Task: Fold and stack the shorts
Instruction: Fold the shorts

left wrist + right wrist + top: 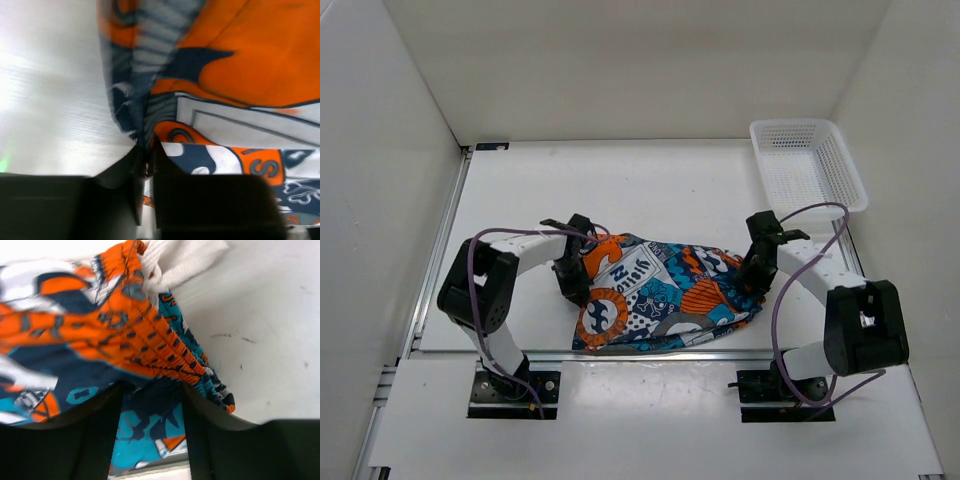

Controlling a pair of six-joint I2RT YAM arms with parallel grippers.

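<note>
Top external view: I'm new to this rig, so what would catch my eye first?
The orange, teal and navy shorts lie crumpled at the near edge of the table. The left gripper and right gripper sit at their opposite ends. A white mesh basket stands at the far right corner.

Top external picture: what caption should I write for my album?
The left gripper and right gripper at opposite ends of the shorts; basket far right.

The top view looks down across the whole table (620,190) from its near edge; both wrist views crowd opposite ends of the shorts (660,295).
</note>
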